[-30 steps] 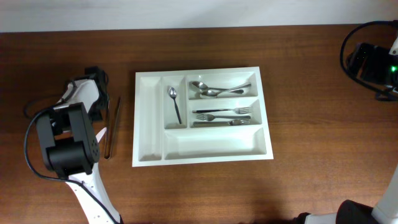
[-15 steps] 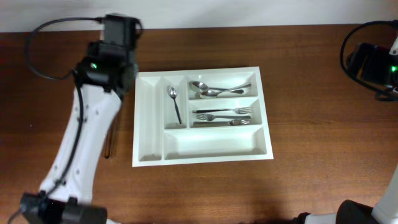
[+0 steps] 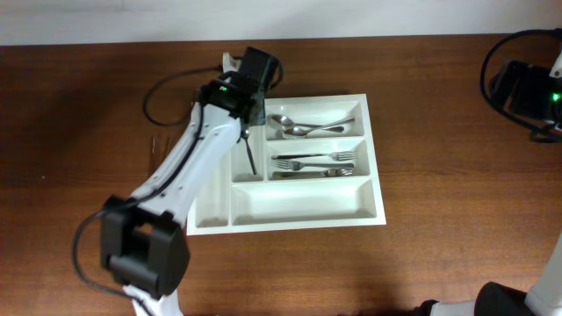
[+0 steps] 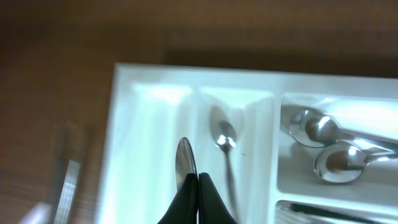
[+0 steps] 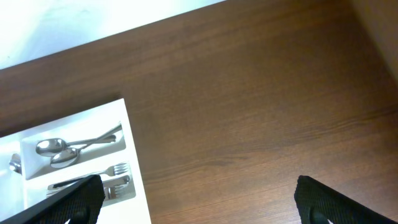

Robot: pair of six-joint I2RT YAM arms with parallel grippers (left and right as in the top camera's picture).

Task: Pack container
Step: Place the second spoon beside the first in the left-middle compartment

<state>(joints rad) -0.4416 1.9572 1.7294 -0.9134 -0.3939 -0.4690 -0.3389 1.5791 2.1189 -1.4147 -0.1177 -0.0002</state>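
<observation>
Half a second before, the left arm (image 3: 200, 145) had reached up along the left side of the tray (image 3: 299, 204). Now it slanted across the tray's upper left corner, its wrist over the narrow upright compartments. The tray had not moved from the middle of the worktop (image 3: 439, 228). The left jaws were together, clamped on a thin metal utensil (image 4: 185, 158), its rounded end over the outer narrow compartment. Just beside it a spoon (image 4: 225, 142) lay in the inner narrow compartment, half hidden by the arm from overhead. Two spoons (image 3: 307, 128) lay in the top wide compartment, forks (image 3: 318, 159) in the next. We saw a blurred metal piece (image 4: 68, 180) on the worktop left of the tray. The right jaws stood wide apart, well away from the tray, only worktop between them.
</observation>
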